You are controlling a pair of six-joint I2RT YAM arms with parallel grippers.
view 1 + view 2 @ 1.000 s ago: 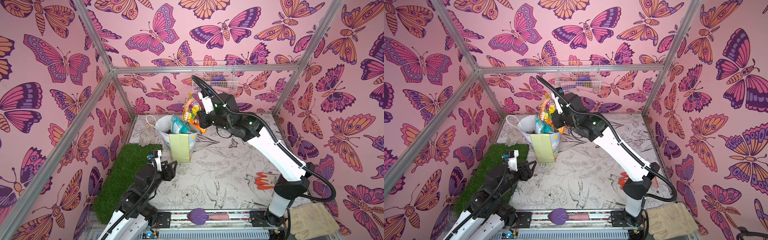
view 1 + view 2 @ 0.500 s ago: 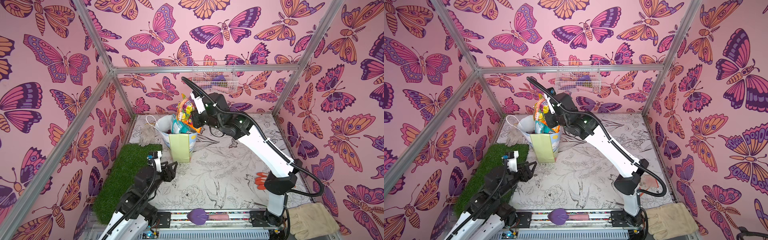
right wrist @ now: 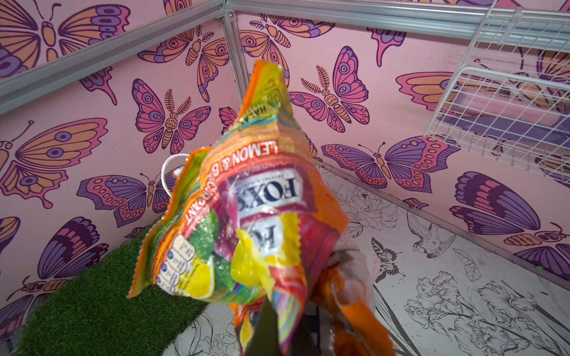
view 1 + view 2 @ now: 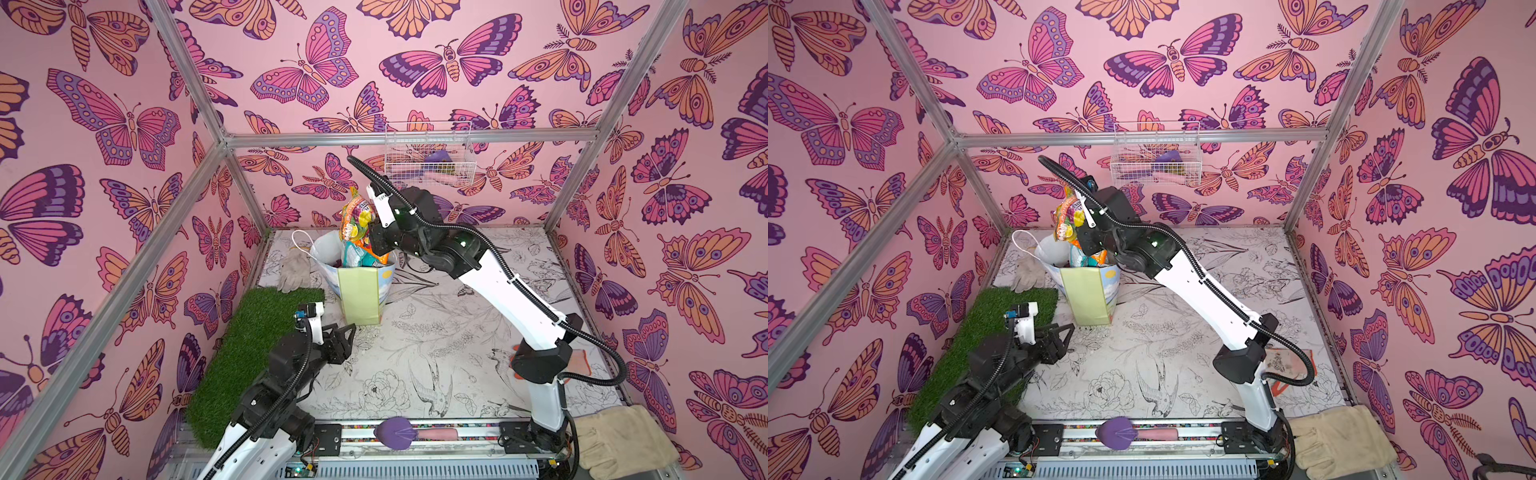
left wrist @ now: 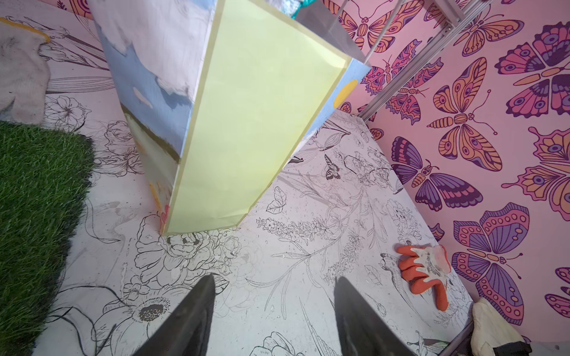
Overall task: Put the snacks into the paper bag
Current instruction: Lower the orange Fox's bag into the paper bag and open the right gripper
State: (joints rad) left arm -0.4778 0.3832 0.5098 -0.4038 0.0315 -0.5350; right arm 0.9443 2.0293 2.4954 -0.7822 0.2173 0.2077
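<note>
– One packet in hand: crumpled orange Fox's sweet bag (image 3: pixel 246 215), pinched at its lower end by the right gripper (image 3: pixel 287 336), jaws clamped tight on the foil. The rest of it stands up above the wrist.
– Where relative to the target?
– Right over the mouth of the tall paper gift bag (image 4: pixel 359 297), which has pale yellow-green sides and a blue printed front. It stands upright on the floral-print table (image 4: pixel 436 353), near the green artificial-turf mat (image 4: pixel 257 345). Shiny teal packets (image 4: pixel 353 254) poke out of the top, so it's already fairly full.
– Step?
– I'd call it the drop-in. Can't tell whether the packet's lower edge is inside the rim or only level with it; the wrist blocks that.
– Other arm?
– Left gripper (image 5: pixel 274 283) hovers low over the table near the bag's foot, jaws partly apart, nothing between them. Not touching the bag.
– Next move?
– Lower the packet past the rim, then release. It's tall and floppy and the mouth is crowded, so it may perch on the teal ones or tip out. Light paper bag; a nudge could topple it. Left could brace the side.
– Clutter?
– Grey-white glove (image 4: pixel 295 270) at the mat's far edge, orange-and-grey glove (image 5: pixel 425 271) near the right wall. Neither is ours.
</note>
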